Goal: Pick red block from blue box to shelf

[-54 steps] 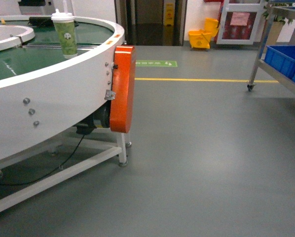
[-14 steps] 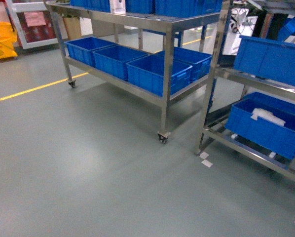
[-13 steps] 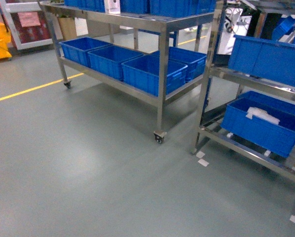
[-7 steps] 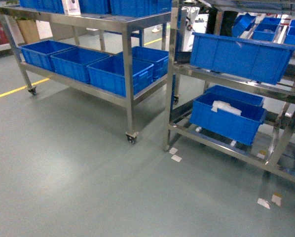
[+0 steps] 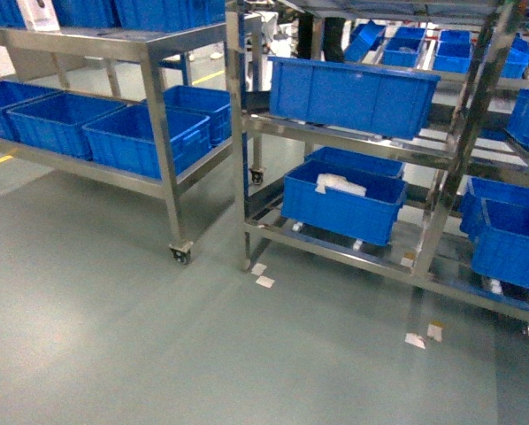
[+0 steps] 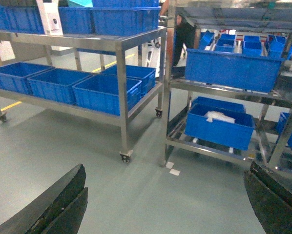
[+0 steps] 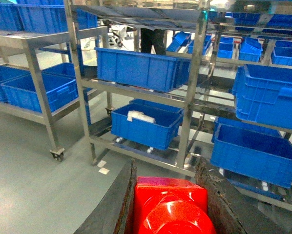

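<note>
Status: transport leg, block in hand. Right gripper (image 7: 168, 204) has its 2 dark fingers (image 7: 117, 204) closed against the flanks of the red block (image 7: 169, 207); the round stud faces the wrist camera and the block fills the gap between the pads. Grip looks square, no visible tilt.

Left gripper (image 6: 160, 204) is spread wide, with 1 finger at each lower corner of its wrist view and only grey floor (image 5: 114, 345) between them. It carries nothing.

Neither arm shows in the head view. The blue box is in none of the 3 views, so I judge the pick finished and the box out of frame.

Ahead stands the shelf (image 5: 240, 133), a stainless rack on posts. Its tiers hold bright blue ribbed crates (image 5: 353, 93); the lower crate (image 5: 342, 205) has something white lying in it. A second, lower steel cart (image 5: 163, 142) on casters stands just to the left, also loaded with crates. Small white scraps (image 5: 263, 276) lie on the floor by the rack's foot.

Done: grasp and lift-out. Left: close the remaining gap to the rack, which is still well apart from my fingers; choose a spot on a tier; lower; release. Which tier is meant I cannot tell.
</note>
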